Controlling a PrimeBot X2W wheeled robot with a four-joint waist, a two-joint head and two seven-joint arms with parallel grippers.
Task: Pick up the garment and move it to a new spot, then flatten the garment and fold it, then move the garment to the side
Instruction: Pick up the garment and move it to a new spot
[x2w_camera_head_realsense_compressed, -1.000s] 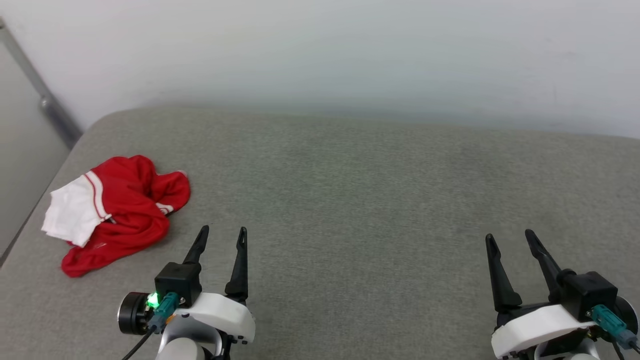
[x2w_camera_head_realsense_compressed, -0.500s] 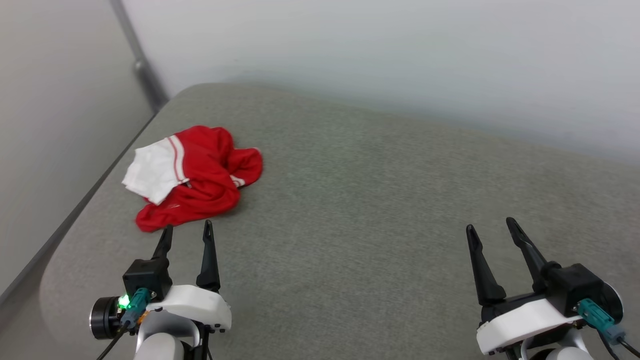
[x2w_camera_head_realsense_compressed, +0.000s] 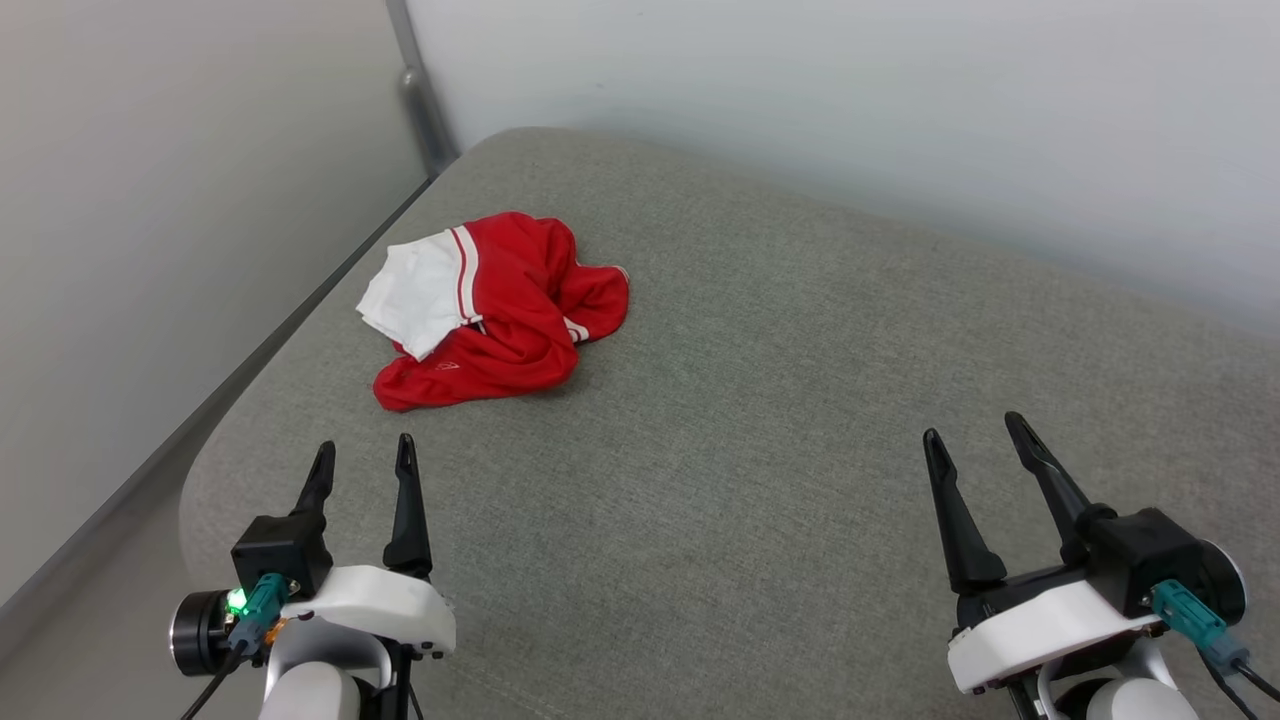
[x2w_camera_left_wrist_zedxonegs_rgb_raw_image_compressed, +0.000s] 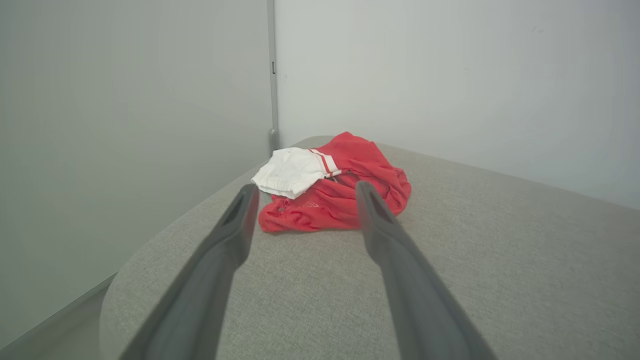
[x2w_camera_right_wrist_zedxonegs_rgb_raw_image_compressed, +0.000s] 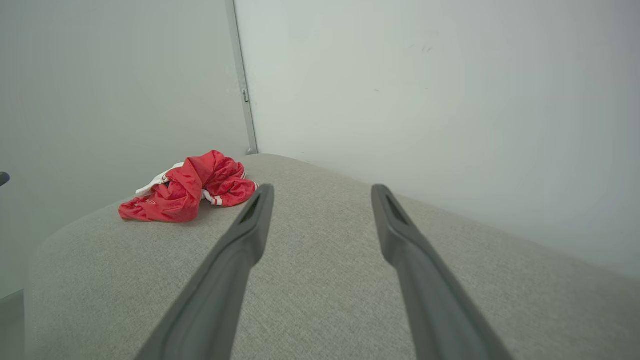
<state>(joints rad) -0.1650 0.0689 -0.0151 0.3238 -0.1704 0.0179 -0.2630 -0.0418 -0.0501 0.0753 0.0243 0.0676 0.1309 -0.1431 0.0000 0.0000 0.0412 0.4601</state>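
Head view: the garment lies just ahead of the open left gripper, far from the open right gripper.

Indoor room, maybe lab: grey upholstered cushion, rounded corner, against plain white walls; metal strip where walls meet.
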